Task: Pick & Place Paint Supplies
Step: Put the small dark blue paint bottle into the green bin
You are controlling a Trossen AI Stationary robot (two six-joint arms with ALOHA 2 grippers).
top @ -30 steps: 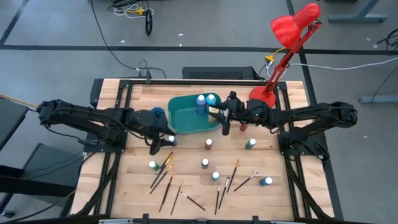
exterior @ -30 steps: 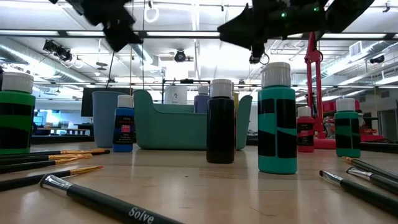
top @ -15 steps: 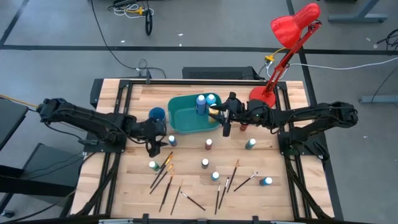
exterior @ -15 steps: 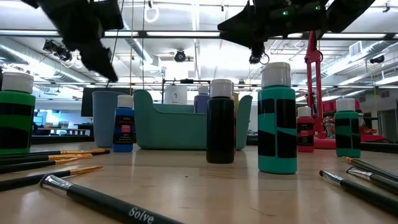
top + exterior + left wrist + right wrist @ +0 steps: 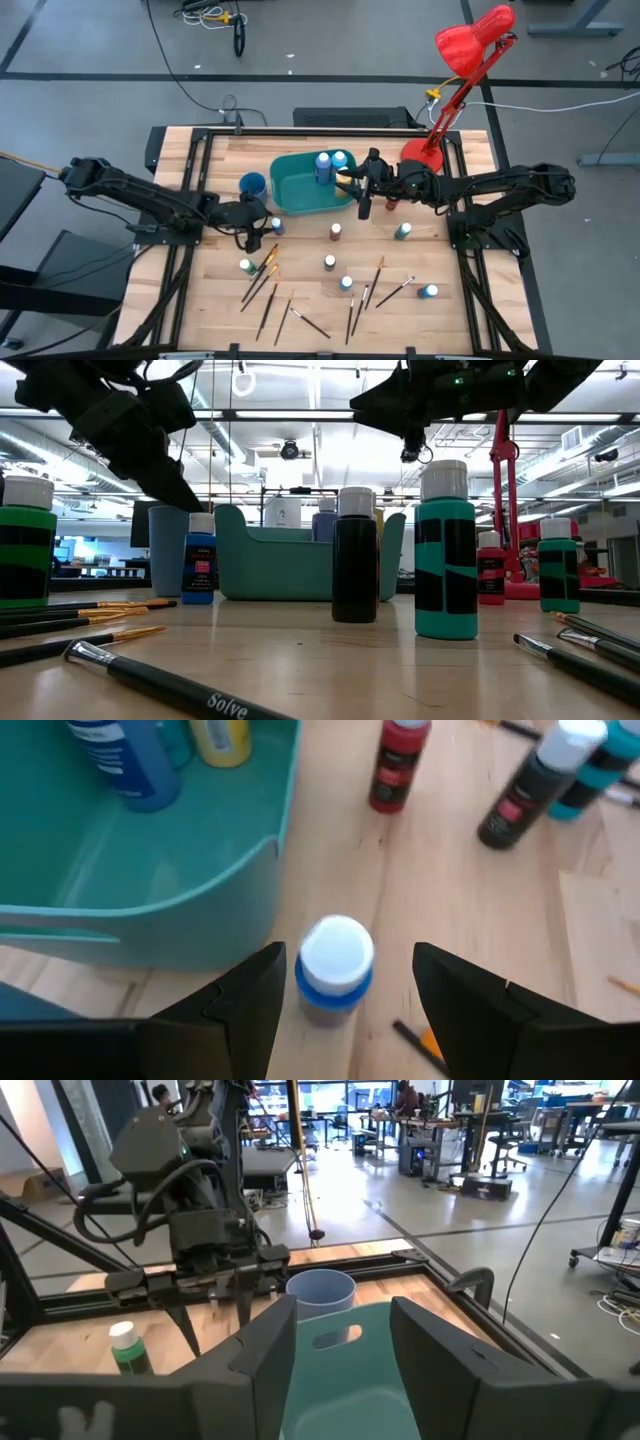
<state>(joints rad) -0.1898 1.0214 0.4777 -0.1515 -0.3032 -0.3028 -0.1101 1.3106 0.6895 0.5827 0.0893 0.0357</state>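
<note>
Left gripper [image 5: 340, 995] hangs with its jaws spread on either side of a blue bottle [image 5: 334, 968] standing just beside the teal bin [image 5: 300, 195], at about seven o'clock from it, apparently lined up to close on the bottle. Right gripper [image 5: 352, 180] hovers over the bin's three o'clock rim, fingers parted around a yellowish item I cannot identify, probably to drop it. Three bottles stand inside the bin. Outside I count roughly eight bottles and some ten brushes [image 5: 262, 278].
</note>
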